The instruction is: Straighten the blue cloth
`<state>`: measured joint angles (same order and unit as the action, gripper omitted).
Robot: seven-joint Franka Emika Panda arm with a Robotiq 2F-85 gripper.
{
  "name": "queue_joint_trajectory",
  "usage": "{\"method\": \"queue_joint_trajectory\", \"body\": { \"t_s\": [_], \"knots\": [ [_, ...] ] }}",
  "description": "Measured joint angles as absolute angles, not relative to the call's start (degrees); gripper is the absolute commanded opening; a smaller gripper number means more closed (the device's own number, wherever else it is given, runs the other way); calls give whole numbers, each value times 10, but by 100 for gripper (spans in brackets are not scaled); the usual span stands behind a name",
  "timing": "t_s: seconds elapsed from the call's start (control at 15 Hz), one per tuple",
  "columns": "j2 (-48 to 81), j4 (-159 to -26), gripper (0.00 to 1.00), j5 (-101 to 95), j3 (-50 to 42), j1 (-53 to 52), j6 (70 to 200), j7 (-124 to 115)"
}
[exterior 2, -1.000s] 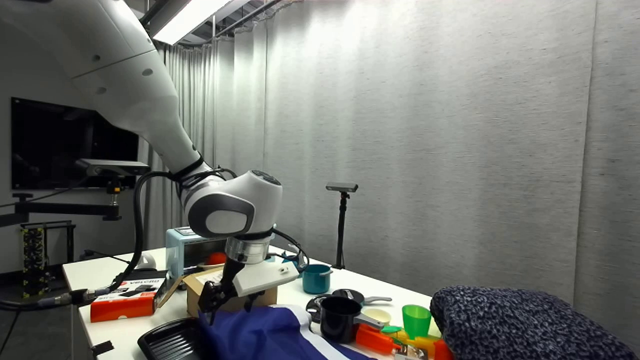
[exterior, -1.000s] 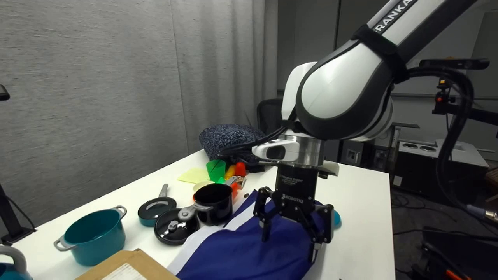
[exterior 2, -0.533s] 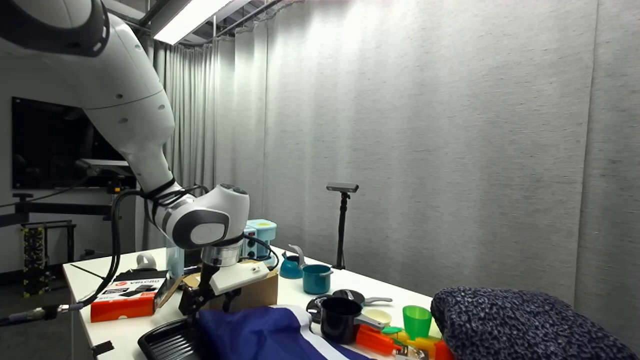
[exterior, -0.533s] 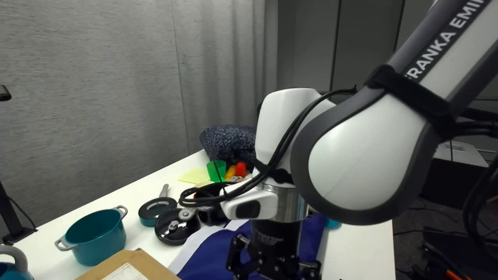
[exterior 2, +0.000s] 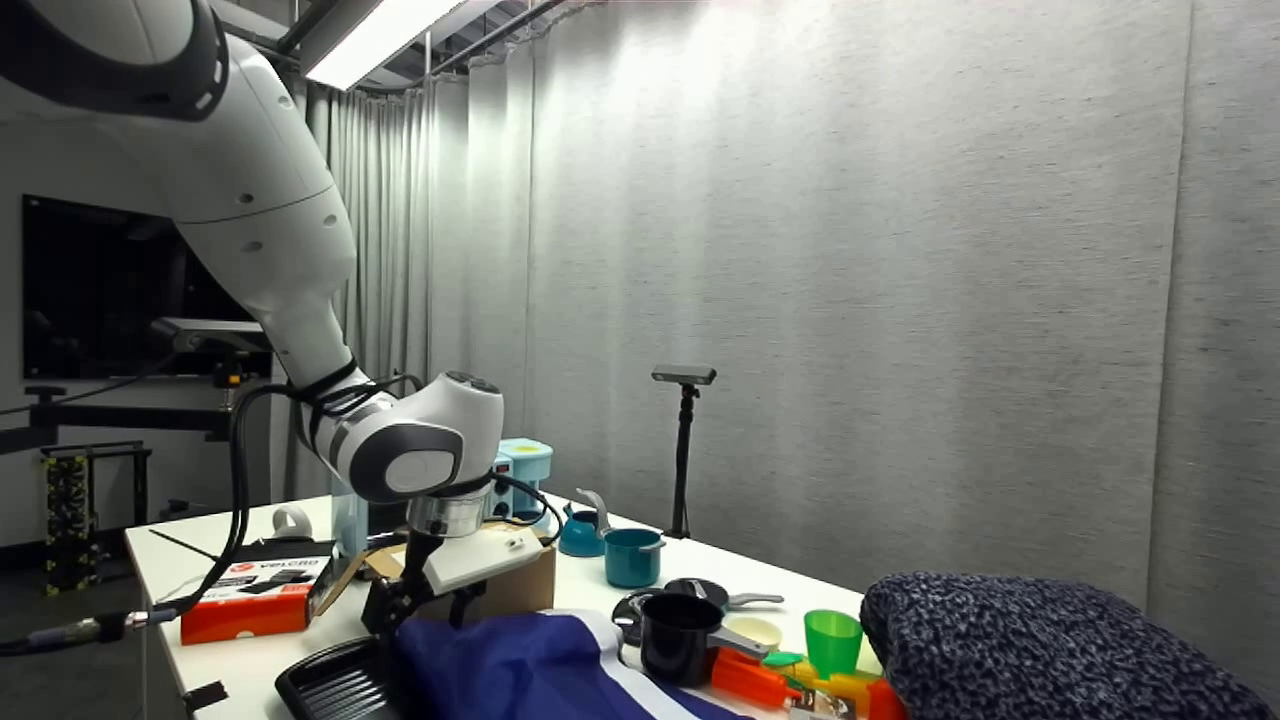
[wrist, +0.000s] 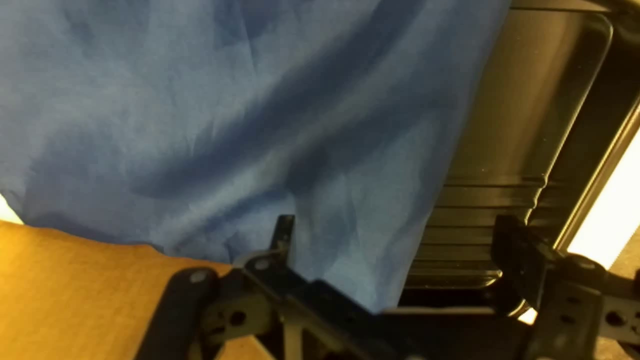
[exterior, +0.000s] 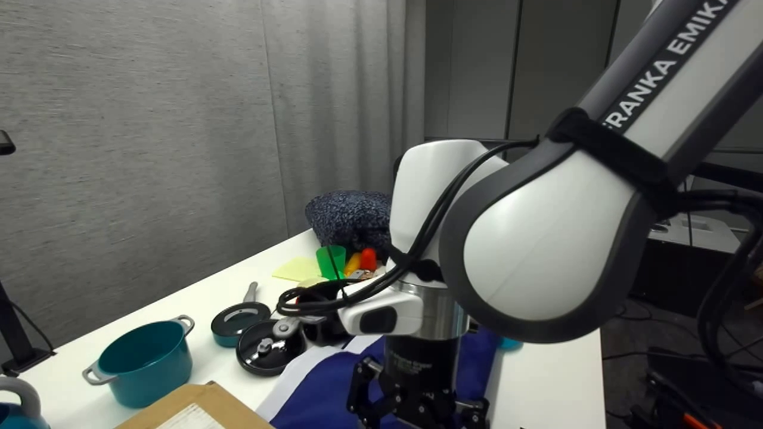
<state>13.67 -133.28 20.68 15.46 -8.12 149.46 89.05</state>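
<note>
White robot arm (exterior 2: 275, 230) slants from upper left in an exterior view; empty black gripper (wrist: 397, 227) spread wide above white table (exterior 2: 243, 668); grey curtain (exterior 2: 850, 280) behind.

The white, grey-edged arm (exterior: 530, 256) bears FRANKA lettering (exterior: 641, 90), black cables (exterior: 434, 219), a black pincer (wrist: 397, 230).

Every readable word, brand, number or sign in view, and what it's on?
"FRANKA EMIKA", end letters partly cut off: on the arm
"VELCRO": on the red-and-white box; its finer print is too small
Print on the claw body: too blurred
Label on the cardboard box: illegible
</note>
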Motion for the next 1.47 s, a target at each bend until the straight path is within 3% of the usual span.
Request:
{"method": "queue_joint_trajectory", "body": {
  "t_s": [0.27, 0.33, 1.0, 1.07, 1.47],
  "knots": [
    [152, -1334, 100, 207, 176, -81, 1516, 890],
    [156, -1335, 80, 205, 180, -82, 1527, 890],
    [166, -1341, 5, 163, 207, -78, 1586, 874],
    [166, -1341, 0, 166, 217, -74, 1586, 877],
    [167, -1337, 0, 237, 301, -41, 1521, 961]
  ]
}}
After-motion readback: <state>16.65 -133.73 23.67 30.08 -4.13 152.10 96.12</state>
